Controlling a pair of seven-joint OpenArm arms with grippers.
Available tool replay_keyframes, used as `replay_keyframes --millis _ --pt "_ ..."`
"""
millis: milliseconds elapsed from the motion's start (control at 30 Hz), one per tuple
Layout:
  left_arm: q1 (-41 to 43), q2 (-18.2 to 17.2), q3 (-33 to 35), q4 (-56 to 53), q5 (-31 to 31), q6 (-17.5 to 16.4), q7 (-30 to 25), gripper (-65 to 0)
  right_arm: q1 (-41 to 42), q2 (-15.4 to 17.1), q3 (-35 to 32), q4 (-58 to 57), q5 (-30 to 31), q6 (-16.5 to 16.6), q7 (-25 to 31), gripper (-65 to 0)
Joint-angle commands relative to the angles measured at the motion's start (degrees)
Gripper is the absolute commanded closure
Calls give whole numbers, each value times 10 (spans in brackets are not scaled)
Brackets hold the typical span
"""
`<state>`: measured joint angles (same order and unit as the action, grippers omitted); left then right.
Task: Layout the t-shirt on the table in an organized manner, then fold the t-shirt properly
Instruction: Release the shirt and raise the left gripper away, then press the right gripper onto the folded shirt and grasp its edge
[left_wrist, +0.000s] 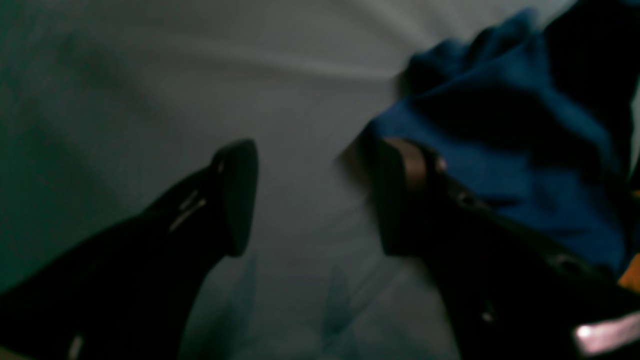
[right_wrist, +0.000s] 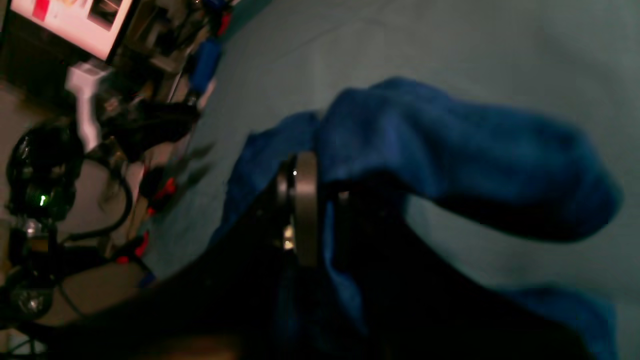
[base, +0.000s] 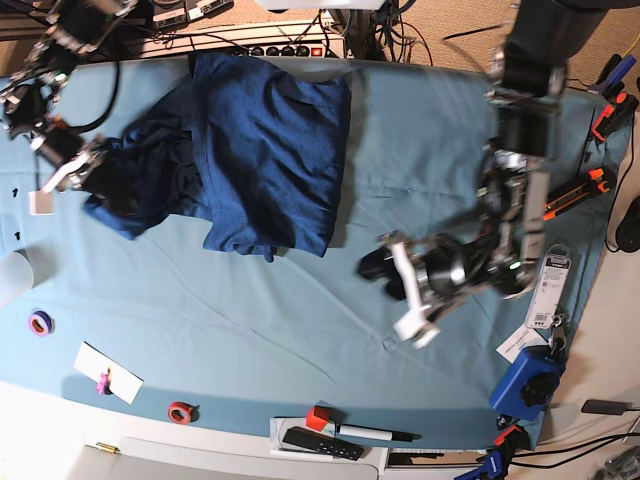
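Observation:
The dark navy t-shirt (base: 270, 140) lies bunched at the far left of the table (base: 250, 320), its left part held up off the table by my right gripper. My right gripper (base: 92, 162) sits at that part's left edge. In the right wrist view this gripper (right_wrist: 322, 200) is shut on a fold of the t-shirt (right_wrist: 450, 150), and blue cloth runs between its pads (right_wrist: 305, 210). My left gripper (base: 380, 272) hovers over bare teal cloth to the right of the shirt. In the left wrist view this gripper (left_wrist: 317, 200) is open and holds nothing, with the t-shirt (left_wrist: 500, 140) just past its right finger.
Small things line the near edge: a purple tape roll (base: 40, 322), a red tape roll (base: 180, 411), a white card (base: 108, 372), and a marker with a remote (base: 340, 438). A blue tool (base: 527, 380) and orange cutters (base: 578, 193) lie at the right edge. A power strip (base: 270, 45) runs behind.

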<state>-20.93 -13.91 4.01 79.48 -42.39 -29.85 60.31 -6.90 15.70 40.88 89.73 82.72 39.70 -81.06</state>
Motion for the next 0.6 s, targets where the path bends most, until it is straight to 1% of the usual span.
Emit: replay_keyframes --millis 0,100,167,267,300,367,467,500,567 --pt "-12 -2 -1 10 -26 -3 -14 -373 -1 -3 2 34 23 3 11 0" --pt "-2 -12 -1 9 -28 -4 -14 -373 -14 -45 -7 102 23 3 11 0" --pt "3 -14 -1 9 -28 -14 -13 -373 -17 -64 -24 132 23 3 11 0" --pt "6 -15 -1 9 -29 -14 -12 -373 -17 -89 -73 157 23 3 11 0" --pt "6 -15 -1 9 -29 -14 -12 -373 -16 -95 -96 158 10 3 11 0" --pt "6 -15 -1 9 -28 -14 -12 -373 -17 -95 -145 158 -77 3 11 0" --pt "7 -15 -1 9 -28 -14 -12 -373 -17 -95 -197 158 -210 3 11 0" --pt "7 -15 -1 9 -28 -14 -12 -373 -17 -95 -209 158 -244 3 21 0" --pt "6 -15 -1 9 -28 -14 -12 -373 -17 -95 -231 158 -296 3 68 0"
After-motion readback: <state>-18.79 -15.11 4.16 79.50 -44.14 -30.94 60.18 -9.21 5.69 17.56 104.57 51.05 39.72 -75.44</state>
